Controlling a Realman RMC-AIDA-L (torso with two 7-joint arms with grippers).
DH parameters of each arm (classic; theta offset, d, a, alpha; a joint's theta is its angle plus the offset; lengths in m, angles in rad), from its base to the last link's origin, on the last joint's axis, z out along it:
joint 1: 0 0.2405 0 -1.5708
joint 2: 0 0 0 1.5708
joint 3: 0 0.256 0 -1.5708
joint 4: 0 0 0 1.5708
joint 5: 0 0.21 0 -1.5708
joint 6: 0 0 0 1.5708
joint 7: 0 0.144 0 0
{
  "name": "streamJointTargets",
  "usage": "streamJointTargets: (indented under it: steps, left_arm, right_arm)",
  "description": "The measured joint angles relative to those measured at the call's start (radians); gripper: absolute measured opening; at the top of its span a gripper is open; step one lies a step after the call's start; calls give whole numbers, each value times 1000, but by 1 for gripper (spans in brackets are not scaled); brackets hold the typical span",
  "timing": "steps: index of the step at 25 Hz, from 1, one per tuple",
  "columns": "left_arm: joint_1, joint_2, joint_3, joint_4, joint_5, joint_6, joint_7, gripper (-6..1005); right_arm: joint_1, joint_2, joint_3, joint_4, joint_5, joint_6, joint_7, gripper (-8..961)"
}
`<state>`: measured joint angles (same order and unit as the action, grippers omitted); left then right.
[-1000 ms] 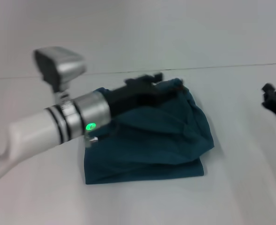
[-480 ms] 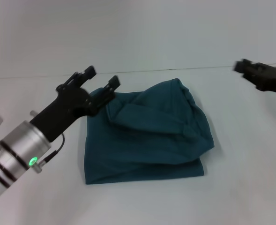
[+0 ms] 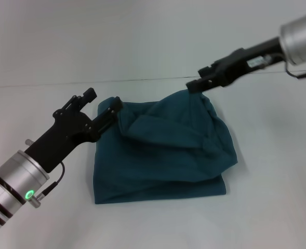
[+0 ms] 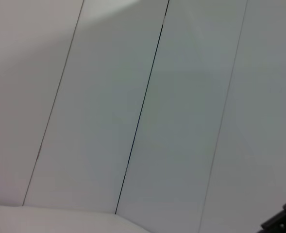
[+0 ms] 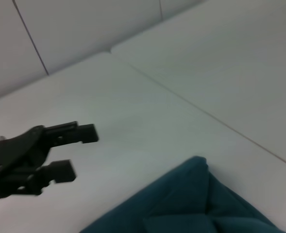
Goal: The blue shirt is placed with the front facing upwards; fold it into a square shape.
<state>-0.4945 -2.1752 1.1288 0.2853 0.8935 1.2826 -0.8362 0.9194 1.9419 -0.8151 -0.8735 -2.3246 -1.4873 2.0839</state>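
The blue shirt (image 3: 163, 155) lies in the middle of the white table as a rumpled, roughly square bundle, its upper layers bunched toward the far side. My left gripper (image 3: 104, 98) hovers open at the shirt's far left corner, holding nothing. My right gripper (image 3: 196, 84) reaches in from the upper right and sits at the shirt's far right corner; whether it touches the cloth is unclear. In the right wrist view a corner of the shirt (image 5: 196, 204) shows, with the open left gripper (image 5: 70, 151) beyond it.
The white table (image 3: 267, 197) has bare surface on all sides of the shirt. A pale panelled wall (image 4: 143, 121) rises behind the table's back edge. A dark tip (image 4: 284, 223) shows in the corner of the left wrist view.
My left arm drew back off the shirt toward the left, with its gripper open. My right arm swung in from the right edge to the shirt's far right corner.
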Motion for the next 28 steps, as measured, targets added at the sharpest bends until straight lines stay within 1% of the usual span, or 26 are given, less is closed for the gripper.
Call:
streamJointTargets:
  steps: [1,3,5,6,7,10,12,14,17,21,22,23,28]
  left_arm:
    - [0,0,0,0,0,0,0,785]
    - [6,0,-2,1,4,7,0,785]
    - [11,1,-2,3,8,6,0,786]
    - [17,2,-2,5,9,6,1,786]
    - [24,3,-3,8,10,6,1,786]
    - [47,4,-3,23,13,4,7,786]
    - [64,3,-13,35,34,2,14,786]
    - [76,3,-42,42,77,2,17,786]
    - [85,3,-82,42,127,2,16,786]
    - [96,2,-92,37,138,4,15,786]
    - [98,2,-92,36,139,4,15,785]
    - [99,1,-92,36,139,4,15,785]
    - [98,2,-92,36,140,2,15,783]
  right_arm:
    - [27,4,-6,1,-35,5,34,527]
    - [76,20,-21,4,-113,26,83,586]
    - [124,45,-51,11,-213,69,122,646]
    - [146,60,-67,20,-258,88,135,647]
    - [168,71,-77,38,-294,110,145,648]
    - [222,97,-97,122,-361,174,158,650]
    - [241,113,-113,172,-383,227,159,651]
    - [247,129,-146,212,-392,294,164,652]
    - [248,140,-185,264,-395,394,178,653]
    - [246,144,-191,339,-360,491,172,653]
    - [246,145,-191,375,-345,534,170,653]
    - [246,145,-191,375,-345,534,170,653]
    - [238,145,-187,447,-296,618,167,654]
